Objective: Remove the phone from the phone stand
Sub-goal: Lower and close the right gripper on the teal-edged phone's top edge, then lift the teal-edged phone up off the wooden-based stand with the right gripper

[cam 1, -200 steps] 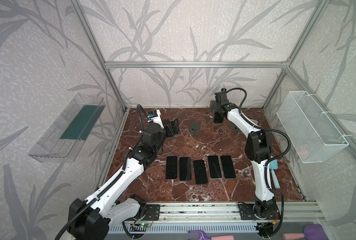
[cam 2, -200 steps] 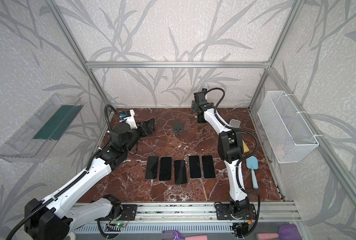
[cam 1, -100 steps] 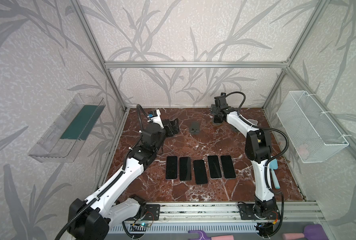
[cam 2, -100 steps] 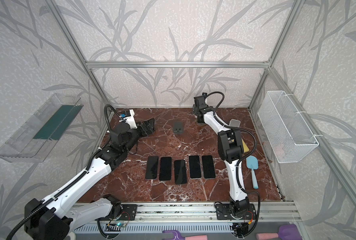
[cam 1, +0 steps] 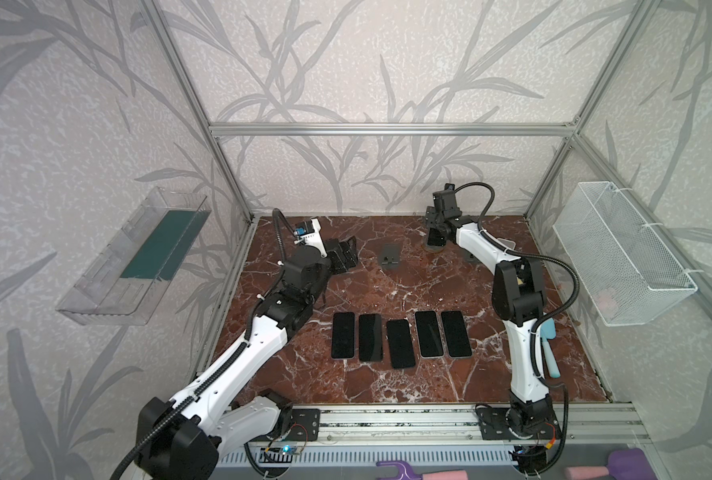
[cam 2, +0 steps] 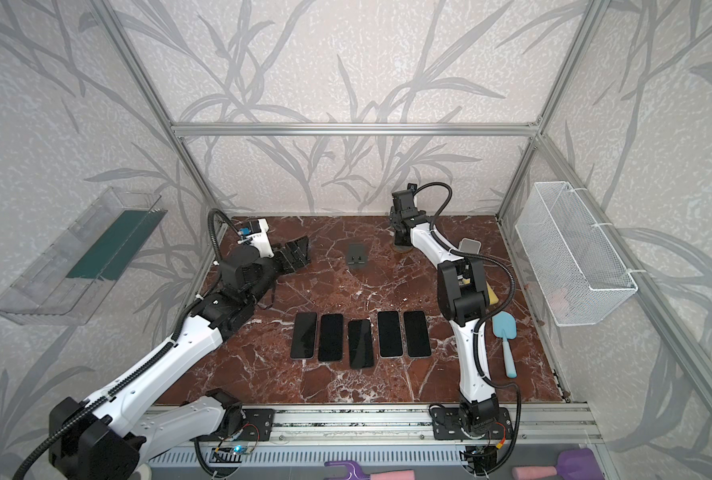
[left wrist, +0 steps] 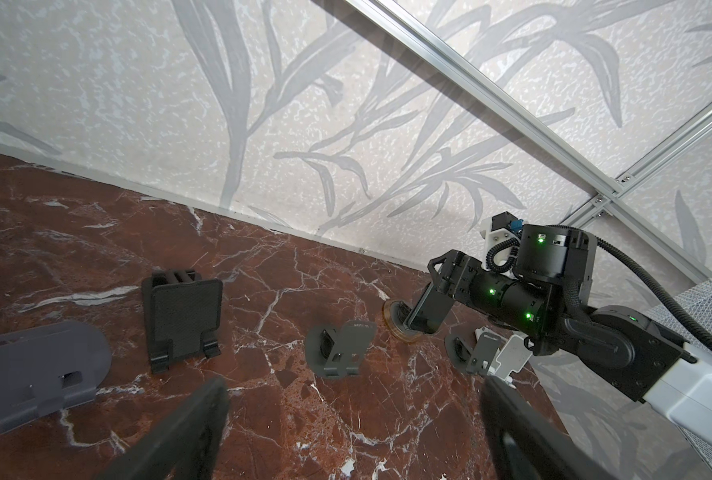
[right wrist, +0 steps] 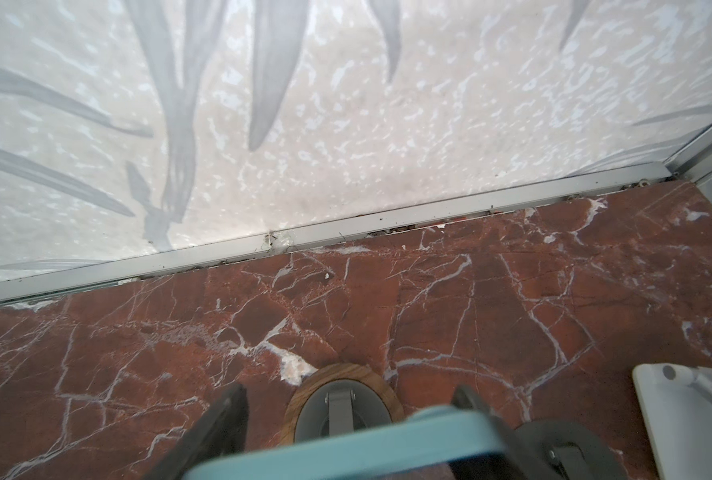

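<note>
Two pincers show; right pincer (right wrist: 350, 390) grips the phone (right wrist: 346, 449) by its sides, stand (right wrist: 339, 409) just under it; left pincer (left wrist: 354, 384) hangs wide open, other stands (left wrist: 341, 345) ahead.

Right wrist view: phone (right wrist: 346, 451) was cropped by the frame edge. Right fingers (right wrist: 217, 430) were blurred and cropped, so contact with the phone couldn't be confirmed. Phone stand (right wrist: 339, 409) sat partly hidden behind the phone. Left wrist view: left fingers (left wrist: 179, 434) were blurred and cropped. In both top views the right fingers were too small to read.
</note>
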`<state>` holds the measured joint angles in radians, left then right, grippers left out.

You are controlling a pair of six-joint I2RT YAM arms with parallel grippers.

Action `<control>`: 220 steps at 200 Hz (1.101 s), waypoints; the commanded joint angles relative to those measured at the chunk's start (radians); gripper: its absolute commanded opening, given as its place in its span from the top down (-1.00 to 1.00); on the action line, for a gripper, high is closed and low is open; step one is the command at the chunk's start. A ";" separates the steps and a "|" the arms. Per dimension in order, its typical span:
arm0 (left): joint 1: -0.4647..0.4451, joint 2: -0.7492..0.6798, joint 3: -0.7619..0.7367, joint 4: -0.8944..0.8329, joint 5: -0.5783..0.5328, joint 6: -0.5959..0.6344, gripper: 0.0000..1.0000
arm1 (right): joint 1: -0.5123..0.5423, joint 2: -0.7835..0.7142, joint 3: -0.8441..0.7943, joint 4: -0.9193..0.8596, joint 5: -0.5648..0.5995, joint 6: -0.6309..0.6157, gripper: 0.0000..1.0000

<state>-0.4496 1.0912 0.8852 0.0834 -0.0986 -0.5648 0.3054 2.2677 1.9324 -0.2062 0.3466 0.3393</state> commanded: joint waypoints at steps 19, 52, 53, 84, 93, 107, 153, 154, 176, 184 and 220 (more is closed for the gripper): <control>0.006 0.001 -0.008 0.019 0.006 -0.010 -0.89 | -0.005 -0.032 -0.024 0.034 -0.041 -0.024 -0.37; 0.006 -0.001 -0.008 0.018 0.007 -0.011 -0.89 | -0.005 -0.056 -0.044 0.053 -0.078 -0.039 -0.29; 0.006 -0.001 -0.008 0.018 0.006 -0.012 -0.89 | -0.005 -0.057 -0.044 0.053 -0.080 -0.039 -0.29; 0.007 -0.005 -0.008 0.021 0.007 -0.012 -0.89 | 0.000 -0.086 -0.061 0.070 -0.096 -0.041 -0.23; 0.008 -0.007 -0.009 0.019 0.005 -0.011 -0.89 | 0.001 -0.092 -0.061 0.070 -0.098 -0.046 -0.21; 0.007 -0.010 -0.008 0.020 0.007 -0.011 -0.89 | 0.001 -0.101 -0.070 0.077 -0.110 -0.058 -0.20; 0.007 -0.011 -0.008 0.021 0.009 -0.011 -0.89 | 0.002 -0.139 -0.112 0.097 -0.114 -0.074 -0.17; 0.007 -0.011 -0.008 0.020 0.010 -0.011 -0.89 | 0.001 -0.140 -0.112 0.098 -0.115 -0.074 -0.17; 0.007 -0.009 -0.008 0.021 0.008 -0.012 -0.89 | 0.003 -0.179 -0.159 0.120 -0.131 -0.070 -0.14; 0.007 -0.008 -0.008 0.021 0.012 -0.012 -0.89 | 0.006 -0.198 -0.185 0.138 -0.134 -0.071 -0.13; 0.007 -0.001 -0.008 0.017 0.009 -0.013 -0.89 | 0.016 -0.274 -0.255 0.168 -0.142 -0.073 -0.11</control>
<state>-0.4484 1.0912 0.8852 0.0834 -0.0910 -0.5724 0.3130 2.0933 1.6981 -0.1066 0.2176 0.2745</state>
